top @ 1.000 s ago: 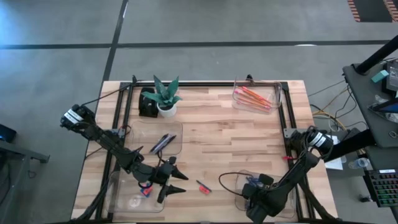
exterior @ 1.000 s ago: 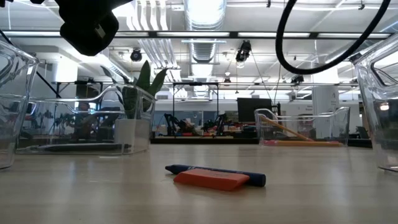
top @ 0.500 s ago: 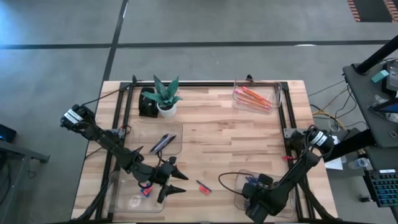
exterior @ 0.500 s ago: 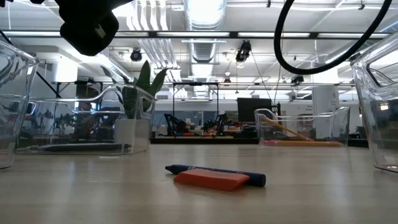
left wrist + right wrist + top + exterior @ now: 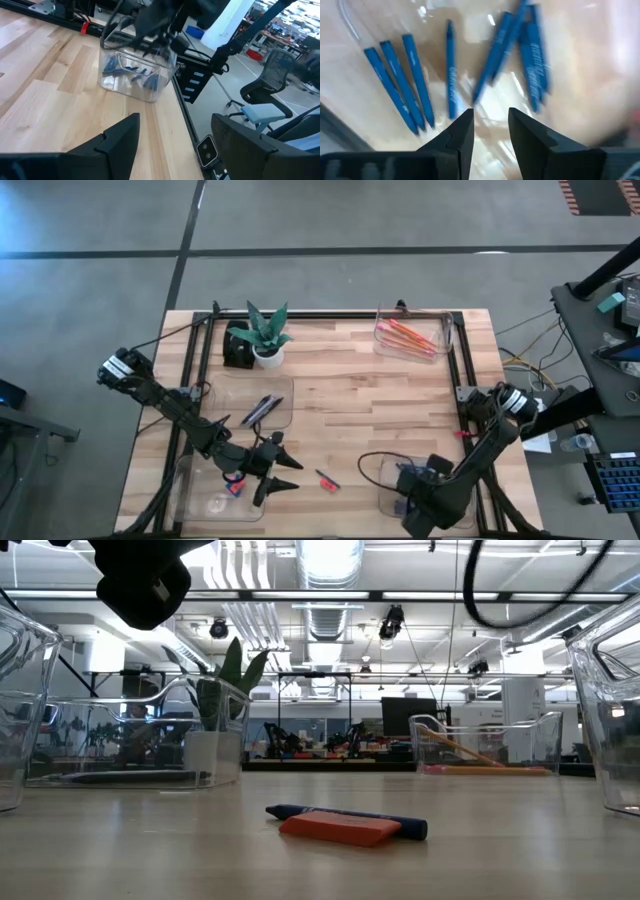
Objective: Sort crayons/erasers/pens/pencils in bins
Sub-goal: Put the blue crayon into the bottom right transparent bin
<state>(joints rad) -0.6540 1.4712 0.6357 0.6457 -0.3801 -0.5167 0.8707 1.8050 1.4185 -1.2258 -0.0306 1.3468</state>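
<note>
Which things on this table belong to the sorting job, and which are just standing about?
Job:
- four shallow clear plastic bins
- long thin orange and red pencils
- short blue crayons in the near right bin
- dark pens
- flat orange eraser and blue crayon, loose on the table

Standing about:
- green potted plant
- black box beside it

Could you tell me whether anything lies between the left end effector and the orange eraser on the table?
Nothing visible does: bare wood separates the left end effector from the orange eraser, which lies against a blue crayon.
</note>
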